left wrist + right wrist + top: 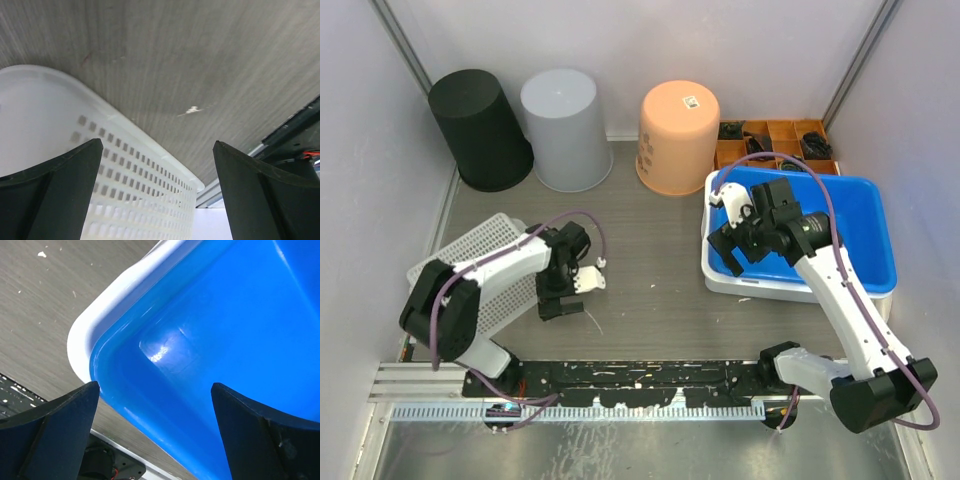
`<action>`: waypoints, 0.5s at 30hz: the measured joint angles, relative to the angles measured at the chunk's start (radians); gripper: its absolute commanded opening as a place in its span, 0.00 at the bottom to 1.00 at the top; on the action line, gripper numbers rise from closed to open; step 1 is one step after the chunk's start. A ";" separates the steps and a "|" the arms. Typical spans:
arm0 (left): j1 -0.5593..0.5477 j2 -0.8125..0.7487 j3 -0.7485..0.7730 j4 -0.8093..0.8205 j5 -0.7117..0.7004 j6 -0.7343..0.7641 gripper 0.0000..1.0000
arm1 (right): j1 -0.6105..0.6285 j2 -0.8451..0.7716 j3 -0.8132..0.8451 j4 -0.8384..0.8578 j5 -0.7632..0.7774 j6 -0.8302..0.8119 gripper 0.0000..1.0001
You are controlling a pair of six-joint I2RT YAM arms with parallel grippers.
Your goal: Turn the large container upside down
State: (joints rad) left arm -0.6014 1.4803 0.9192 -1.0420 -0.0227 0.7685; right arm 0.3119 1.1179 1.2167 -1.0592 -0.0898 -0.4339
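A large blue plastic tub with a white rim (pixel 860 215) sits upright, open side up, on the right of the grey tabletop (pixel 650 250), towards its far edge. The right gripper (pixel 735 252) hangs over the tub's near-left corner with its jaws spread wide and nothing between them. The right wrist view shows that rounded corner between the two dark fingers (pixel 55 435).

On the left, the left gripper (pixel 562 303) is low over bare tabletop just beside a white perforated plastic basket (pixel 480 255). Its jaws are also released and empty.

Likely risks: a pinch on the glossy rim may slip, since the wall looks smooth. Lifting one corner could slide the tub rather than tip it. As it swings over, it could strike the brown compartment tray (pixel 775 140) just behind it or the upturned orange bin (pixel 677 135) nearby.

Hard to make out: the right arm covers part of the tub's floor and near wall, so its contents cannot be fully checked. How high the jaws hang above the rim cannot be told. The tub's right side is close to the enclosure wall, and the gap there is unclear.
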 measured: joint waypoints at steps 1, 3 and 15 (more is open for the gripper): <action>0.034 0.033 0.011 0.005 0.000 0.016 0.95 | 0.000 -0.011 -0.013 -0.001 -0.010 -0.001 1.00; 0.102 0.103 0.050 0.019 0.000 0.045 0.95 | 0.000 -0.021 -0.039 -0.002 -0.026 -0.002 1.00; 0.377 0.426 0.388 0.113 -0.010 0.122 0.94 | 0.004 -0.013 -0.181 0.012 -0.092 0.023 0.70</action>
State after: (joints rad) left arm -0.2245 1.9060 1.3067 -0.9287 -0.0326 0.8906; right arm 0.3157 1.1049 1.0359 -1.0470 -0.1814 -0.4110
